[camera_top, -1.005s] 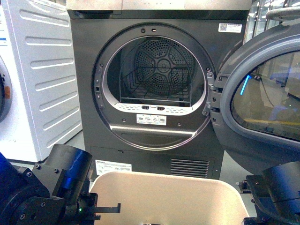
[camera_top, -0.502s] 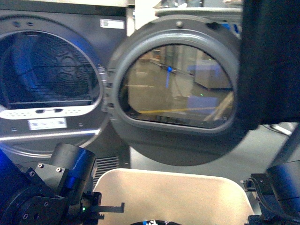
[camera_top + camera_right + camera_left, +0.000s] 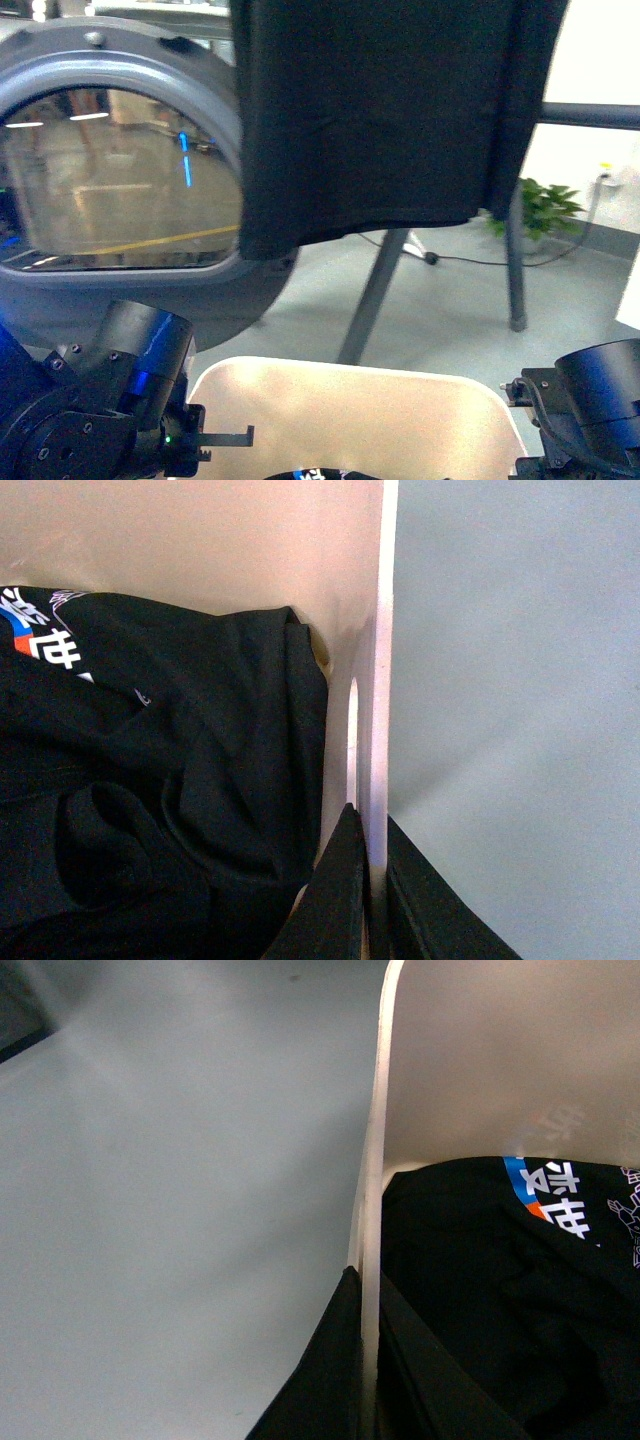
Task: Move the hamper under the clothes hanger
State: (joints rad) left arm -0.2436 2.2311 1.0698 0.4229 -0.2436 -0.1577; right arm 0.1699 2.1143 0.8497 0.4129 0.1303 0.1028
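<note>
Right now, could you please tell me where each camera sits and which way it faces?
Front view: on the body, facing a dryer door, a black garment on the clothes hanger and the hamper rim; left arm and right arm show low.
Left wrist view: on that wrist, looking along a hamper wall that the left end effector grips.
Right wrist view: likewise, opposite wall, right end effector gripping.
Shared: both wrist views show black laundry inside.

Smooth grey floor (image 3: 440, 310) here. The drying rack (image 3: 374, 295) stands on it on angled legs, with a potted plant (image 3: 540, 212) and black cable (image 3: 470, 260) further back.
</note>
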